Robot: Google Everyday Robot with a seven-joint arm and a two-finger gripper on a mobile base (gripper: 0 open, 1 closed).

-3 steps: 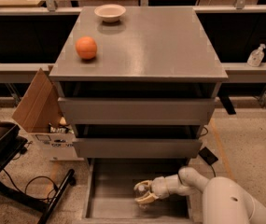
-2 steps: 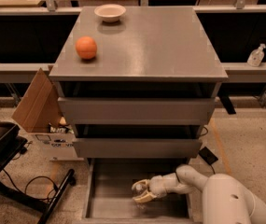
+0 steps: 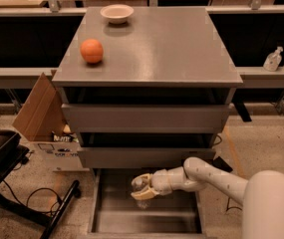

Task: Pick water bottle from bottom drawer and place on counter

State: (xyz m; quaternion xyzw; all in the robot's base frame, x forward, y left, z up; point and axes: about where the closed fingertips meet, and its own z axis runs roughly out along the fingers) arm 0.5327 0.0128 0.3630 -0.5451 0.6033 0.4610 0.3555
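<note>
Camera view. The white arm comes in from the lower right. Its two-finger gripper is raised over the pulled-out shallow grey bottom drawer, about mid-width, under the middle drawer front. The slim clear plastic water bottle shows as a pale glassy shape right at the gripper, being lifted from the drawer. The gripper is clamped on it.

The flat grey counter holds a round orange ball near its left edge and a shallow white bowl at its far edge.

Against a second ago, the gripper has risen and moved slightly left, with the arm reaching further. Ball and bowl haven't moved. Likely you're lifting the bottle; placing on the counter is not yet done.
</note>
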